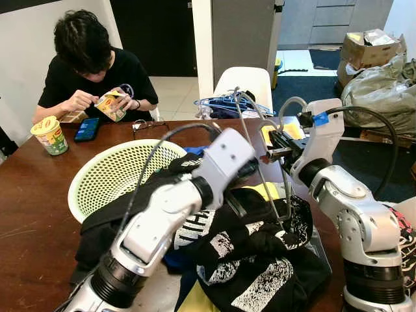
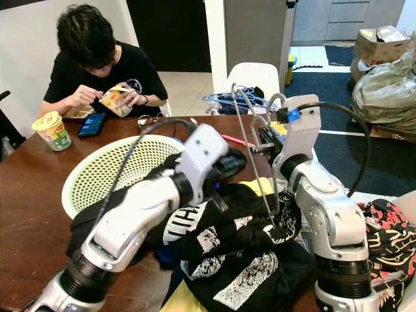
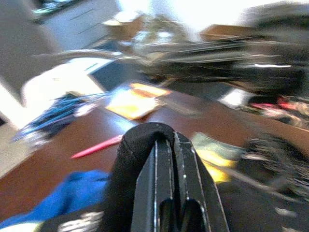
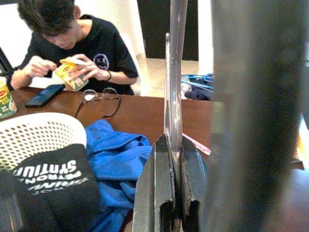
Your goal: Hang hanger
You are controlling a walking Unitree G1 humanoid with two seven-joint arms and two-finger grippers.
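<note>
Right gripper (image 4: 170, 145): clamped on wire hanger (image 1: 260, 156), upright over black printed shirt (image 1: 260, 260) at table's (image 1: 32, 221) near right edge. Left gripper (image 3: 164, 159): fingers closed on black cloth, above clothes beside laundry basket (image 1: 110, 175).

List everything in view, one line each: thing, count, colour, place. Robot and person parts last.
wire hanger: one, silver, held upright over the clothes
black printed garment: one, black and white, heaped on the table's near side
blue garment: one, blue, beside the basket
laundry basket: one, pale green, tipped on the table
noodle cups: two, green and yellow, one at table's far left corner, one in the person's hands
phone: one, dark, before the person
glasses: one pair, dark, on the table
table: one, dark brown
white chair: one, holding a pile of blue hangers
person: one, black shirt, seated at the far side
left gripper: shut on black cloth, above the clothes
right gripper: shut on the hanger
</note>
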